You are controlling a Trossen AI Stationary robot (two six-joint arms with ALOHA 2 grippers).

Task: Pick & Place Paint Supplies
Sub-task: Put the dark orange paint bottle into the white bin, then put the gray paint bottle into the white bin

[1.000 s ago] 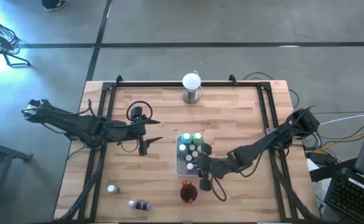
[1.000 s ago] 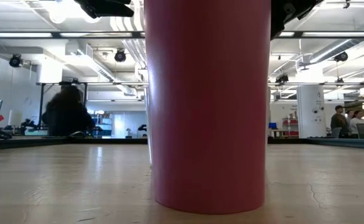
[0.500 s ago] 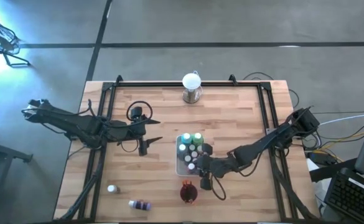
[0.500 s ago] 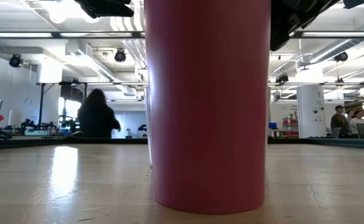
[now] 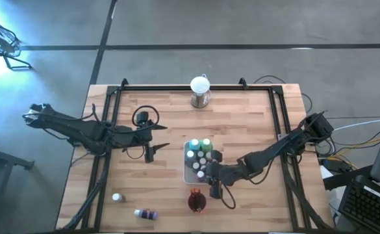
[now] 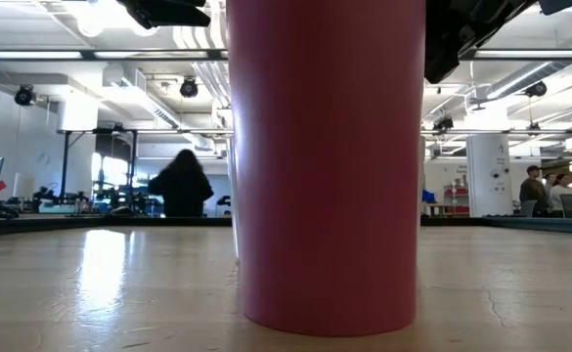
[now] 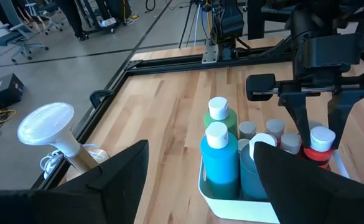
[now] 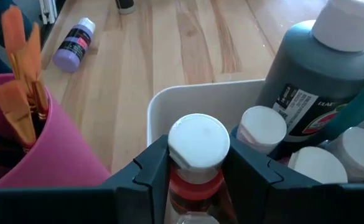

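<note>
The cup (image 6: 325, 166) stands at the table's near edge, holding brushes (image 8: 20, 74). On the bare wood to its left lie a purple bottle (image 5: 147, 213) on its side and a further bottle (image 5: 117, 197) showing only a white cap.

Just behind the cup, the right gripper (image 5: 214, 184) sits over the near end of the tray (image 5: 188, 175). Its fingers (image 8: 150, 171) flank a red bottle (image 8: 194, 158), one on each side at the neck under the cap; whether they press it or stand just clear, I cannot tell. The red bottle is upright at the tray's near corner.

Further in, the tray holds more upright white-capped bottles, with a teal bottle (image 7: 219, 162) and a green bottle (image 7: 221, 121) at its far end.

The left gripper (image 5: 156, 139) waits left of the tray, fingers spread wide, holding nothing.

A lamp (image 5: 200, 90) stands at the table's far edge. A person (image 6: 181, 186) stands in the room beyond.
</note>
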